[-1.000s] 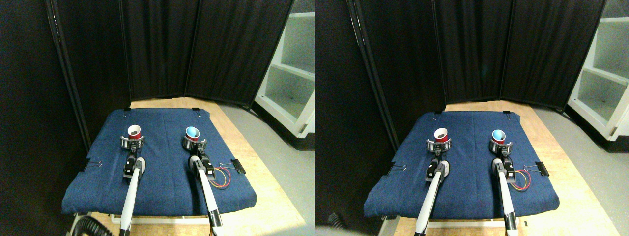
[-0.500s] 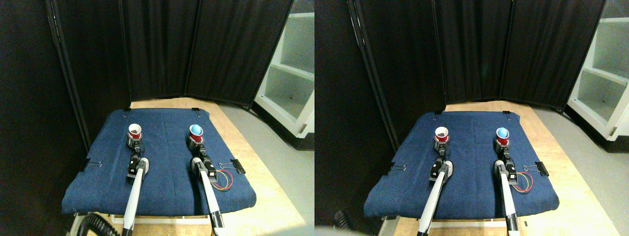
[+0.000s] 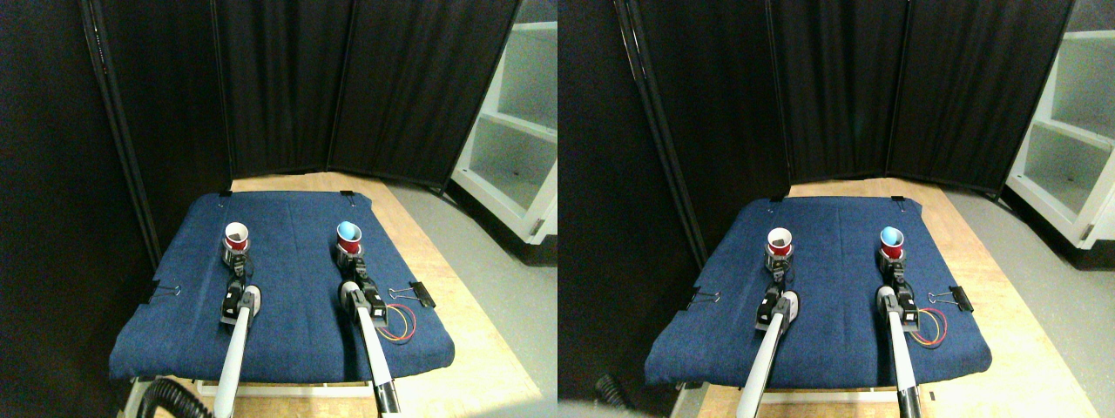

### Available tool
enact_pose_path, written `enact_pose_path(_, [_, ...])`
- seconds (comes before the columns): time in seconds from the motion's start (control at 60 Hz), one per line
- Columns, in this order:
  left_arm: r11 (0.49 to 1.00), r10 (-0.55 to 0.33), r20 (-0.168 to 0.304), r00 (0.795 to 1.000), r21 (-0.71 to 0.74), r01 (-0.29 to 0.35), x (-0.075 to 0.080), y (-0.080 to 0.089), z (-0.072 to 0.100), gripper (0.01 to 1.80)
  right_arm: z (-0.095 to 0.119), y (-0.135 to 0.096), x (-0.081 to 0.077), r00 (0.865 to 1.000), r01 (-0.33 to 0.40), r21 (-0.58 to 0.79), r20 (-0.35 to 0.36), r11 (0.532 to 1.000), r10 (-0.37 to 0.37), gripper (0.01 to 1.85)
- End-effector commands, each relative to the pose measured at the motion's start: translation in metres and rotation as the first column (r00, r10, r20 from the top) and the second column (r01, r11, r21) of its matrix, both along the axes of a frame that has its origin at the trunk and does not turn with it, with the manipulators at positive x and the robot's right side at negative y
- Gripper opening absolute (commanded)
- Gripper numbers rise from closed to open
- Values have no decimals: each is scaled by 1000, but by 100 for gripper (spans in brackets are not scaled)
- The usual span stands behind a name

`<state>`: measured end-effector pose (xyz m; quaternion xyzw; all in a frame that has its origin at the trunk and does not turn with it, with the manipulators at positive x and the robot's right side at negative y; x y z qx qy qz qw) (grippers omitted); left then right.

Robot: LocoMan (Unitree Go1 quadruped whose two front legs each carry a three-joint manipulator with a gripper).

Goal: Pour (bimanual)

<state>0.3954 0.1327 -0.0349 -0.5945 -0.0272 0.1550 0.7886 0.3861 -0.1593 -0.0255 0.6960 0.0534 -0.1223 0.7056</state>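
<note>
While both pale arms reach up from the bottom of the view, each one ends at a little cup on the blue cloth (image 3: 287,322) that covers the wooden worktop (image 3: 418,252).

At about 10 o'clock on the cloth stands the small red paper cup with the white inside (image 3: 236,236). It is upright. The left pincer (image 3: 237,257) sits right at the bottom of this cup, touching it. The pincer is very small in the view, so I cannot tell if it is apart or squeezed on the cup.

At about 2 o'clock on the cloth stands the small red paper cup with the blue inside (image 3: 348,237). It is upright too, and its mouth faces up. The right pincer (image 3: 347,258) sits at the foot of that cup, touching it. I cannot tell if this pincer is apart or together either.

Both cups are well apart, with bare blue cloth between them.

Near the right arm, at about 4 o'clock on the cloth, lies a loop of red and yellow wires (image 3: 399,324). A black clip (image 3: 422,293) holds the cloth's right edge at 3 o'clock.

Behind the worktop hangs a black curtain screen (image 3: 348,87). A white shelf unit (image 3: 514,148) stands far off at 2 o'clock.
</note>
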Motion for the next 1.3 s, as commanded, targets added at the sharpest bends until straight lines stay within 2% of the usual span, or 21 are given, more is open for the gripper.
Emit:
enact_pose_path(0.017, [999, 2, -41, 999, 34, -1, -6, -3, -5, 33, 12, 1, -1, 996, -20, -61, 83, 998, 25, 33])
enact_pose_path(0.1, [999, 3, -35, 999, 40, -2, -9, -7, -1, 33, 18, 3, -4, 994, -27, -94, 107, 995, 37, 33])
enact_pose_path(0.233, [995, -72, -51, 996, 71, 75, -15, -14, 5, 33, 32, 7, -9, 990, -43, -138, 128, 989, 61, 33])
enact_pose_path(0.5, [979, -167, -69, 983, 108, 174, -21, -28, 23, 33, 56, 11, -10, 981, -70, -178, 164, 981, 100, 33])
enact_pose_path(0.6, [974, -186, -77, 979, 117, 195, -21, -33, 28, 33, 66, 15, -11, 982, -71, -187, 160, 980, 102, 33])
enact_pose_path(0.633, [973, -190, -78, 979, 117, 198, -21, -35, 31, 33, 70, 16, -10, 978, -94, -191, 169, 977, 127, 33])
enact_pose_path(0.767, [969, -215, -82, 973, 107, 223, -22, -41, 39, 33, 81, 22, -10, 974, -111, -230, 166, 967, 151, 33])
enact_pose_path(0.883, [960, -252, -81, 964, 109, 260, -21, -47, 48, 33, 91, 28, -9, 961, -146, -254, 193, 956, 198, 33])
enact_pose_path(0.9, [956, -263, -84, 961, 113, 271, -20, -49, 53, 33, 95, 31, -8, 954, -160, -276, 203, 948, 220, 33])
enact_pose_path(1.05, [945, -298, -88, 951, 112, 307, -19, -55, 67, 33, 105, 39, -3, 932, -195, -313, 235, 930, 275, 33])
enact_pose_path(1.117, [939, -316, -91, 944, 112, 325, -18, -58, 76, 33, 110, 44, -3, 936, -197, -294, 228, 935, 269, 33])
enact_pose_path(1.3, [926, -358, -108, 927, 89, 368, -15, -66, 88, 33, 115, 53, -2, 932, -223, -293, 216, 930, 291, 33])
